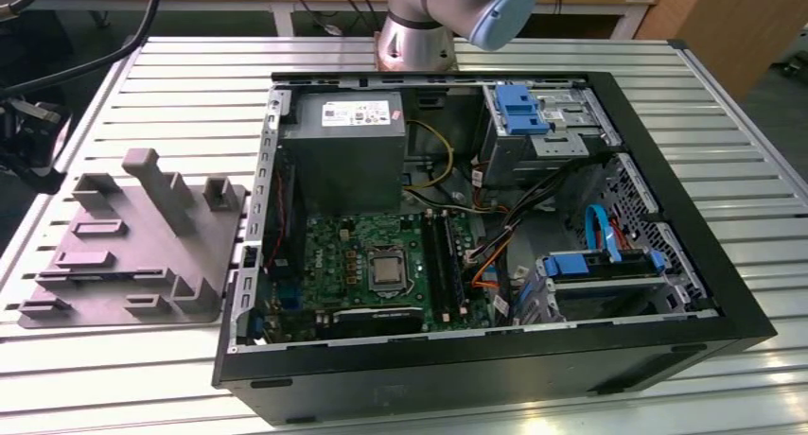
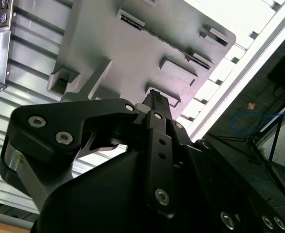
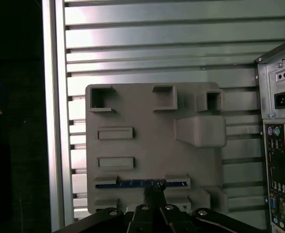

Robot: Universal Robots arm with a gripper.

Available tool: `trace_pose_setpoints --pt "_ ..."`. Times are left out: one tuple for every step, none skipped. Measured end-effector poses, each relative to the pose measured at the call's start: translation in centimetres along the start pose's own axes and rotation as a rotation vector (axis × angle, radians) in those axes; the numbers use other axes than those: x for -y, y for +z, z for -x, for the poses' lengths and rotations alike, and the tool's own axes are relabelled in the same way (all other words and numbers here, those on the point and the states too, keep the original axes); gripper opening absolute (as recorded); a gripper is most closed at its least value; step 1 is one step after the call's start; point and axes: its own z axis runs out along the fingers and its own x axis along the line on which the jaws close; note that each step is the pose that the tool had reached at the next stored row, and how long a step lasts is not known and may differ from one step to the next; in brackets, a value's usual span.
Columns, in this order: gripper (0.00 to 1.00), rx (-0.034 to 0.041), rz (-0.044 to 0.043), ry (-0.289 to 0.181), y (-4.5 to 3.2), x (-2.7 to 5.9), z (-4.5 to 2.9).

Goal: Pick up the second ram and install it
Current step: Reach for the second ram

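Second ram point(image 3: 142, 184) edge-up in grey fixture point(image 3: 147, 121) slot, unpicked; gripper point(image 3: 154, 191) above it, pinched together, empty (to grasp: part first).

No text can be read anywhere except "DELL" on the green motherboard. In the exterior view, a white label point(image 1: 355, 113) sits on the grey power supply point(image 1: 343, 165) at about 11 o'clock inside the open computer case point(image 1: 707, 265), but its print cannot be made out. In the first wrist view, the second ram point(image 3: 142, 184) stands on edge in the grey holder point(image 3: 147, 126) with no legible marking, and neither has the case's rear panel point(image 3: 280, 160) at 3 o'clock from the holder.
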Motion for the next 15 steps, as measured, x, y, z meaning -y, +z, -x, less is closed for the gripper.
trace_pose_setpoints --pt "0.10 -0.0003 0.0000 0.000 0.11 0.05 -0.05" --pt "0.10 -0.0006 0.0000 0.000 0.23 0.11 -0.11" --pt "0.10 -0.0009 -0.0001 0.000 0.34 0.17 -0.16" --pt "0.10 -0.0014 -0.0002 0.000 0.44 0.23 -0.22" --pt "0.10 -0.0016 -0.0002 0.000 0.54 0.29 -0.27" --pt "0.10 -0.0019 -0.0002 0.000 0.65 0.35 -0.32" --pt "0.10 -0.0023 -0.0002 0.000 0.75 0.41 -0.37" --pt "0.10 -0.0026 -0.0002 0.000 0.86 0.47 -0.42" --pt "0.10 -0.0030 -0.0003 0.000 0.98 0.52 -0.49" --pt "0.10 -0.0032 -0.0003 0.000 1.08 0.59 -0.55" --pt "0.10 -0.0035 -0.0004 0.000 1.19 0.65 -0.61" --pt "0.10 -0.0037 -0.0003 0.000 1.30 0.71 -0.68" --pt "0.10 -0.0041 -0.0004 0.000 1.41 0.77 -0.74" --pt "0.10 -0.0044 -0.0004 0.000 1.50 0.84 -0.80" --pt "0.10 -0.0046 -0.0004 0.000 1.59 0.91 -0.85"
